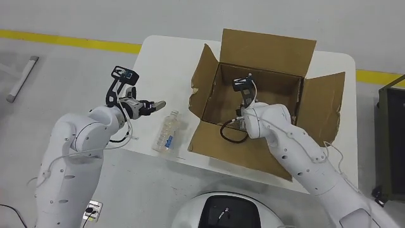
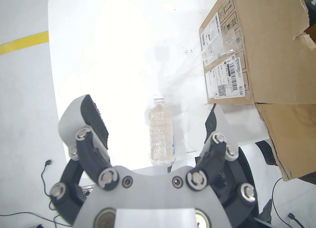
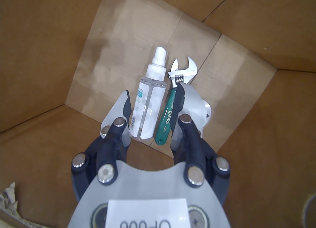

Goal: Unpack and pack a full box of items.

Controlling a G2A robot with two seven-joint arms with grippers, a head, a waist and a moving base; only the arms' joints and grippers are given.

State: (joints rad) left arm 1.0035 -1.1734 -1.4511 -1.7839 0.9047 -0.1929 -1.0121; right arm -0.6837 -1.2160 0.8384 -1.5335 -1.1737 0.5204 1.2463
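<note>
- Left gripper (image 1: 154, 106): hovers above the table (image 1: 158, 57), fingers spread wide and holding nothing
- Bottle (image 1: 166, 132): clear plastic, on its side on the table between the left gripper and the box, near the front edge. It is round and light, so a finger coming down off-centre would likely roll it, perhaps over that edge
- Box (image 1: 218, 142): open, flaps folded out, standing on the right half of the table. The near flap juts toward the bottle, and a careless swing of the left arm could catch it and drag the box
- Right gripper (image 3: 153, 97): down inside the box, fingers parted and pinching nothing yet
- Spray (image 3: 145, 115) and wrench (image 3: 182, 69): side by side and touching on the box floor. One finger sits just beside the spray, the other over the wrench's green handle
- Main risk: closing here may trap both items, or clamp the handle at a slant so that the spray squirts out sideways or the wrench drops on the lift
</note>
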